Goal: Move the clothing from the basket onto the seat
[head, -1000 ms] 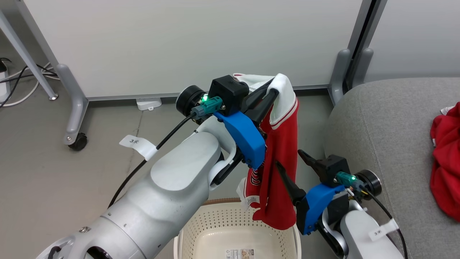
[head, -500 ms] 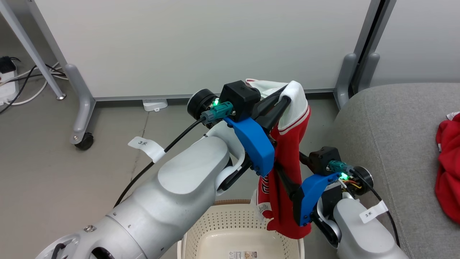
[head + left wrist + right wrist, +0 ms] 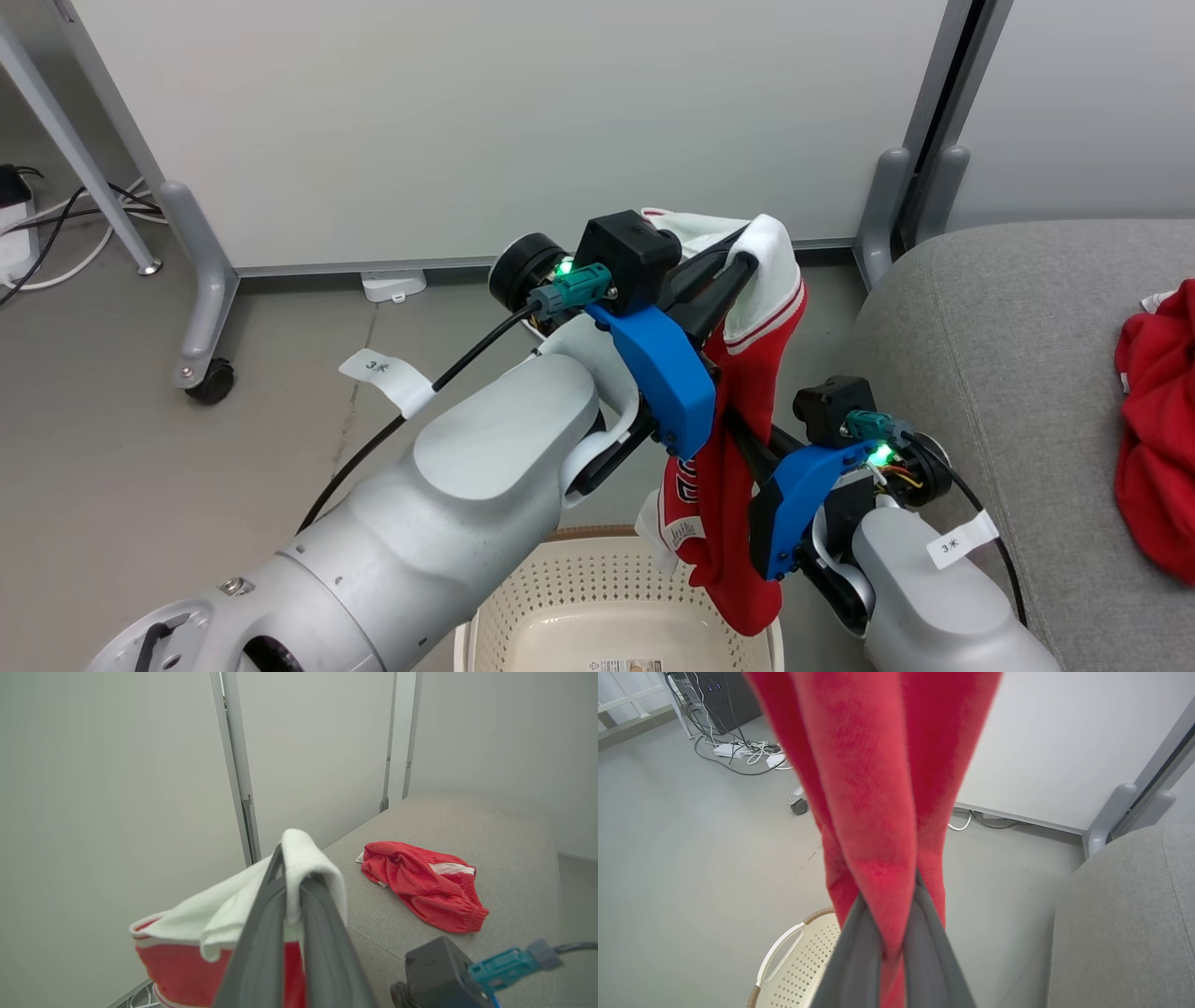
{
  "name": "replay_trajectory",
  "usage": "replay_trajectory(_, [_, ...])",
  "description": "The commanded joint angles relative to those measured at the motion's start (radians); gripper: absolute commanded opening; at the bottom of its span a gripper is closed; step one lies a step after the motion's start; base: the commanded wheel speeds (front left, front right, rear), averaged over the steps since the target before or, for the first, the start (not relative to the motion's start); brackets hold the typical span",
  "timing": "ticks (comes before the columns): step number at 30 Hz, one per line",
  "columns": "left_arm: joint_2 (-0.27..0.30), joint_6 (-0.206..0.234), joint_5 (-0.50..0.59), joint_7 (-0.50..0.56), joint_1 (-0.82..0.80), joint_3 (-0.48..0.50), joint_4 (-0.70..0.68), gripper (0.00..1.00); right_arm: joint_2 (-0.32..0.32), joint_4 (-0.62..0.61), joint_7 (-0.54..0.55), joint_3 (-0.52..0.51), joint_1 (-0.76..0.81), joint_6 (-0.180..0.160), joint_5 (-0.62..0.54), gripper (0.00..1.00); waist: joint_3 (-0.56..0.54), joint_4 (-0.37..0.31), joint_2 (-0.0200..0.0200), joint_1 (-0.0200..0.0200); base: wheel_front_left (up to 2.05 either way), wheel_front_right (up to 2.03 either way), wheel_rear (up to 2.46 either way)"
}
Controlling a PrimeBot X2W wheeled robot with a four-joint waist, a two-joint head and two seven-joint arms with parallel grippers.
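Note:
A red garment with white trim point(image 3: 752, 364) hangs in the air above the cream basket point(image 3: 546, 586). My left gripper point(image 3: 739, 259) is shut on its white top edge; the left wrist view has the white cloth point(image 3: 299, 858) folded over the closed fingertips point(image 3: 273, 877). Lower down, my right gripper point(image 3: 738, 431) is shut on the red middle of the same garment point(image 3: 878, 812), pinched between its fingers point(image 3: 859, 947). The second red garment point(image 3: 1158, 420) lies crumpled on the grey seat point(image 3: 1008, 355), also in the left wrist view as a red garment point(image 3: 420, 882) on the seat point(image 3: 467, 830).
White partition panels on wheeled grey feet point(image 3: 201, 308) stand behind, with cables point(image 3: 738, 751) on the floor at the left. The basket point(image 3: 794, 961) sits on the grey floor beside the seat's rounded corner point(image 3: 1120, 914). Only a label shows in the basket's bottom.
My right gripper, open beside the hanging garment a second ago, has moved in and shut on its middle. The left gripper keeps its hold on the top edge; the camera shifted slightly.

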Motion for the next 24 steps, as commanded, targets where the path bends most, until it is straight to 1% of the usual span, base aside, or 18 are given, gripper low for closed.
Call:
replay_trajectory(1, [-0.001,0.006,-0.006,-0.004,-0.013,-0.003,0.006,0.00,-0.001,0.010,-0.011,0.007,-0.020,0.000,0.010,0.00,0.000,-0.002,0.0000,0.0000,0.00,0.00,0.00])
replay_trajectory(10, [-0.001,0.008,-0.020,-0.010,-0.017,-0.017,0.019,0.00,-0.001,0.044,-0.041,0.034,-0.034,0.000,0.039,0.00,-0.006,-0.008,0.0000,0.0000,0.00,0.00,0.00])
replay_trajectory(19, [-0.001,0.010,-0.025,-0.013,0.000,-0.016,0.030,0.00,-0.001,0.042,-0.072,0.056,-0.042,0.000,0.062,0.00,-0.007,-0.023,0.0000,0.0000,0.00,0.00,0.00])
replay_trajectory(20, [-0.001,0.009,-0.025,-0.014,0.006,-0.011,0.031,0.10,-0.001,0.041,-0.076,0.057,-0.044,0.000,0.064,0.00,-0.008,-0.025,0.0000,0.0000,0.00,0.00,0.00])
replay_trajectory(21, [0.001,0.010,-0.020,-0.015,0.012,-0.008,0.031,0.43,-0.001,0.039,-0.082,0.057,-0.044,0.000,0.066,0.00,-0.008,-0.028,0.0000,0.0000,0.00,0.00,0.00])
replay_trajectory(22, [0.006,0.010,-0.013,-0.016,0.016,-0.005,0.028,0.97,-0.001,0.038,-0.084,0.056,-0.044,0.000,0.063,0.00,-0.009,-0.031,0.0000,0.0000,0.00,0.00,0.00])
replay_trajectory(23, [0.011,0.009,-0.007,-0.017,0.023,0.002,0.024,1.00,-0.001,0.036,-0.088,0.056,-0.044,0.000,0.063,0.00,-0.009,-0.033,0.0000,0.0000,0.00,0.00,0.00])
replay_trajectory(24, [0.018,0.010,0.003,-0.017,0.030,0.012,0.014,1.00,-0.001,0.033,-0.092,0.055,-0.044,0.000,0.063,0.00,-0.008,-0.035,0.0000,0.0000,0.00,0.00,0.00])
